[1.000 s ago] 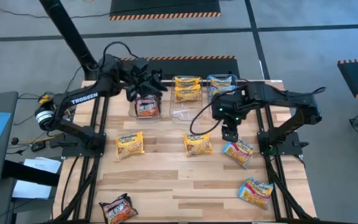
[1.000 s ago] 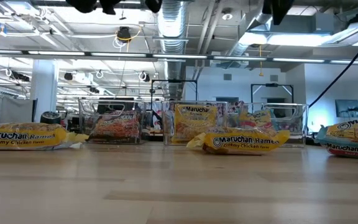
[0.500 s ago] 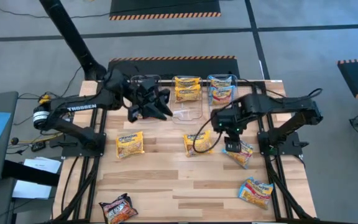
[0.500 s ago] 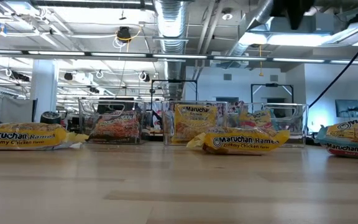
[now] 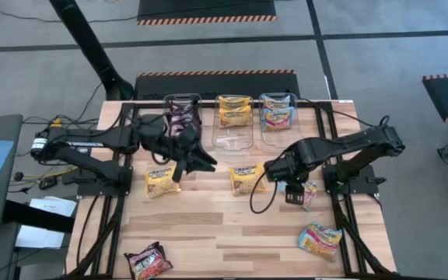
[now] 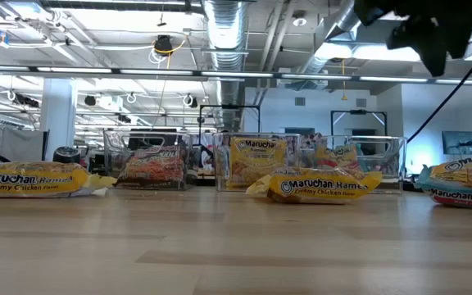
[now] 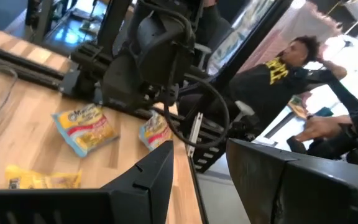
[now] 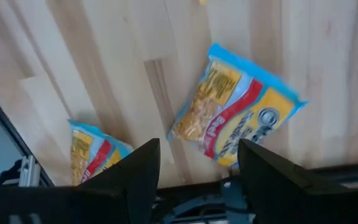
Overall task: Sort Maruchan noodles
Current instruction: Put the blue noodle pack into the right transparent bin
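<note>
Maroon-black, the nearest Maruchan packet (image 5: 148, 260) lies at the table's (image 5: 208, 225) near left corner; a light blue packet (image 5: 320, 239) lies near right. Farther in, we see our right gripper (image 5: 295, 192) hovering with fingers spread wide and empty over another light blue packet (image 8: 238, 116) on the wood. Left of it lie two yellow packets, one mid-table (image 5: 246, 178) and one farther left (image 5: 160, 180). Our left gripper (image 5: 198, 159) hangs between these two, jaws parted, holding nothing. Along the far edge stand three clear tubs: the left tub (image 5: 181, 111) holds dark packets, the middle tub (image 5: 233, 123) yellow ones, the right tub (image 5: 278, 113) blue ones.
</note>
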Tool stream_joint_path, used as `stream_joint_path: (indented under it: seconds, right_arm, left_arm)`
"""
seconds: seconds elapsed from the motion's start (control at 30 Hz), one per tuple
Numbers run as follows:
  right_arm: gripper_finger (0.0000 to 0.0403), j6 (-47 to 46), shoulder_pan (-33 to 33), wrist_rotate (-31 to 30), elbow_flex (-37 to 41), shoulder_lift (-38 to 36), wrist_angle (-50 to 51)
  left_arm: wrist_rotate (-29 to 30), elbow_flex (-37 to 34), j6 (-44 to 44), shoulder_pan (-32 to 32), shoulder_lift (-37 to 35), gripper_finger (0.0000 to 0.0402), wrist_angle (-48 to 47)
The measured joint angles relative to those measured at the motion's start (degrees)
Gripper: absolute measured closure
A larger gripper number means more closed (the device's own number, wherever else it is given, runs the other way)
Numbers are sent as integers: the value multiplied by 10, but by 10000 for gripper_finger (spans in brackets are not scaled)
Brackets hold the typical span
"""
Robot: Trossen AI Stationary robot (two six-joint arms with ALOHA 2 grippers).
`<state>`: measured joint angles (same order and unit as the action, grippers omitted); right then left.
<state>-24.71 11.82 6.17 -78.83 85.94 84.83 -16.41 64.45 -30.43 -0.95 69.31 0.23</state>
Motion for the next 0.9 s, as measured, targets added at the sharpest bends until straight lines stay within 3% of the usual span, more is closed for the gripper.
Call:
stream_joint_path:
  seconds: [0.37, 0.67, 0.9]
  right_arm:
    - [163, -144, 48, -2, 93, 0, -4]
    - [163, -160, 73, -4, 174, -13, -28]
    - [163, -158, 53, -3, 234, -89, -61]
  left_arm:
    - [81, 0, -3, 81, 0, 265, -11]
    - [144, 0, -8, 133, 0, 265, -31]
    - [193, 0, -9, 163, 0, 265, -43]
